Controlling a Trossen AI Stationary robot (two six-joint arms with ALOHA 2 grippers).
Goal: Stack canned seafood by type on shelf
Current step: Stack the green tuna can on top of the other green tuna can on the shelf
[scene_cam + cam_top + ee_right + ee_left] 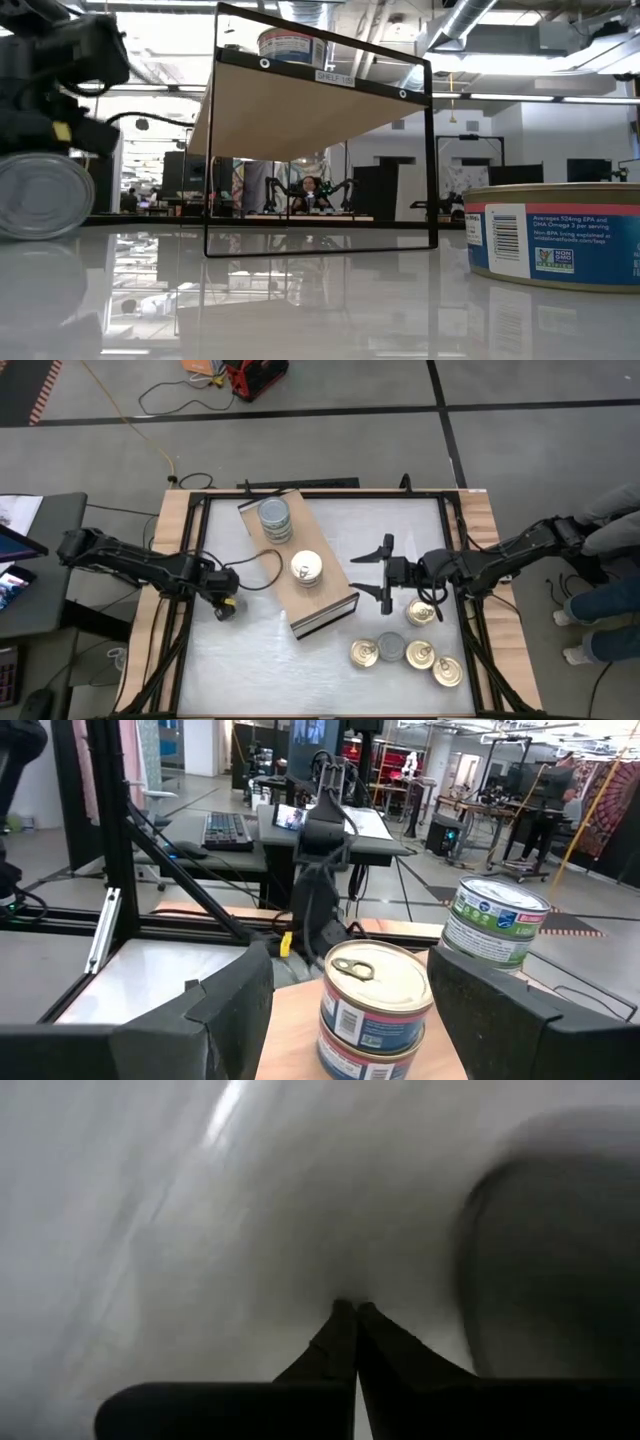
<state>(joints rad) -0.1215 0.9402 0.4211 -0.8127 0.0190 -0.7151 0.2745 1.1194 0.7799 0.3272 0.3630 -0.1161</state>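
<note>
The shelf (322,600) is a light-wood board held aslant above the white table on a black frame. On it stand two stacks of tins: a silver-topped stack (275,518) at its far end and a gold pull-tab stack (307,568) at its middle. My right gripper (384,571) is open and level, just right of the gold-topped stack (375,995), with a finger on either side of the line toward it and touching nothing. My left gripper (226,606) is low over the table's left part and shut (355,1320). A silver tin (40,195) rests on the table beside it (550,1250). My left gripper's shut fingers (340,1345) point down at the table next to the silver tin. Whether they touch the tin, I cannot tell.
Several loose tins sit on the table's near right part: gold-topped ones (422,611) (364,652) (447,671) and a silver-topped one (391,647). A blue-labelled tin (560,235) looms close in the low view. A person's legs (610,610) show past the right edge.
</note>
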